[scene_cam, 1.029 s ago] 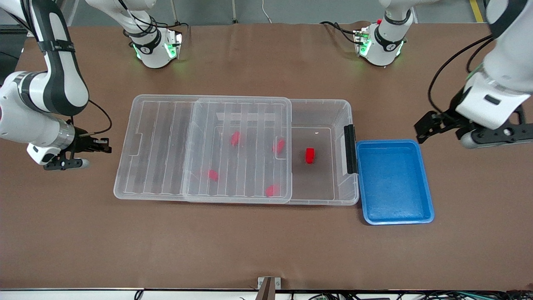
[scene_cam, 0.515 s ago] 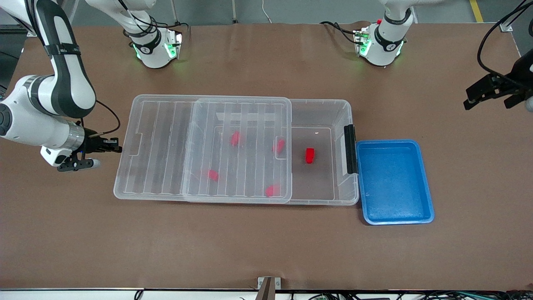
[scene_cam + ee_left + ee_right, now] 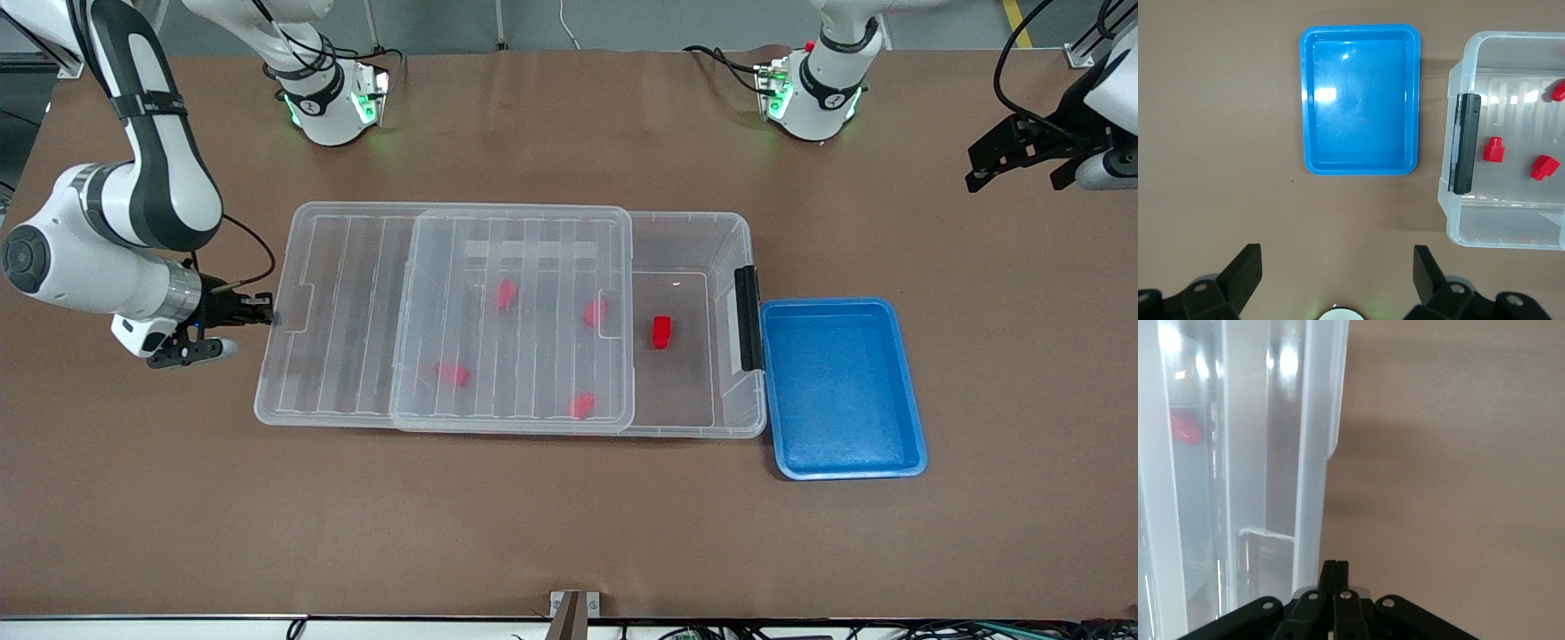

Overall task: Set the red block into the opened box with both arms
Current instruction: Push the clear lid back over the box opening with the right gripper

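The clear box [image 3: 736, 233] lies along the middle of the table, and its ribbed lid [image 3: 356, 311] covers all but the latch end. One red block [image 3: 661, 331] stands in the uncovered part, also visible in the left wrist view as the red block [image 3: 1493, 150]. Several more red pieces [image 3: 505, 293] show through the lid. My right gripper [image 3: 267, 318] is shut with nothing in it, its tips against the lid's end edge [image 3: 1315, 453] at the right arm's end; the right gripper [image 3: 1335, 567] shows closed fingers. My left gripper [image 3: 1018, 169] hangs open and empty high over the left arm's end of the table, and the left gripper [image 3: 1338, 257] looks down on bare table.
An empty blue tray [image 3: 840, 387] sits against the box's black latch [image 3: 747, 318] toward the left arm's end; the tray [image 3: 1361, 100] shows in the left wrist view too. Both arm bases stand along the table's back edge.
My right gripper has moved toward the box and the lid has slid a little toward the latch end. The left arm has pulled up and away from the blue tray.
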You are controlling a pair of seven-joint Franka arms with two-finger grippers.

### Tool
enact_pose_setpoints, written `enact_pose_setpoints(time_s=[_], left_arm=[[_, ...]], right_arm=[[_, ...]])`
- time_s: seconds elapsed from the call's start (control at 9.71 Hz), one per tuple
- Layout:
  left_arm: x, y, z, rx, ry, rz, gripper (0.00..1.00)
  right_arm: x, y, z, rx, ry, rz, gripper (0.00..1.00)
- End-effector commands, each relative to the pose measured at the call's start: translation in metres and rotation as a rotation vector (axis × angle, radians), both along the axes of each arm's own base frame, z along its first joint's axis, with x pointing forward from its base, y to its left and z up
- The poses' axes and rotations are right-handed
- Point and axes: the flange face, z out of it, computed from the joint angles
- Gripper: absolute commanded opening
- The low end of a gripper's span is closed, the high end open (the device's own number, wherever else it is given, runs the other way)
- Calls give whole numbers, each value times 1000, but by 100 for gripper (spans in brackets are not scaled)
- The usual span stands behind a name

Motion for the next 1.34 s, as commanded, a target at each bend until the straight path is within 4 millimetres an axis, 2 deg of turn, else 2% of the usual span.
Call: enact_pose_setpoints(time_s=[0.0, 0.93, 1.24], left_arm=[[-2, -5, -16, -7, 26, -1, 100], [2, 0, -15, -3, 17, 13, 100], [4, 0, -15, -1, 9, 13, 100]], right_arm=[[-2, 21, -5, 66, 13, -13, 0], [10, 109, -11, 82, 52, -37, 0], [13, 129, -15, 87, 63, -38, 0]])
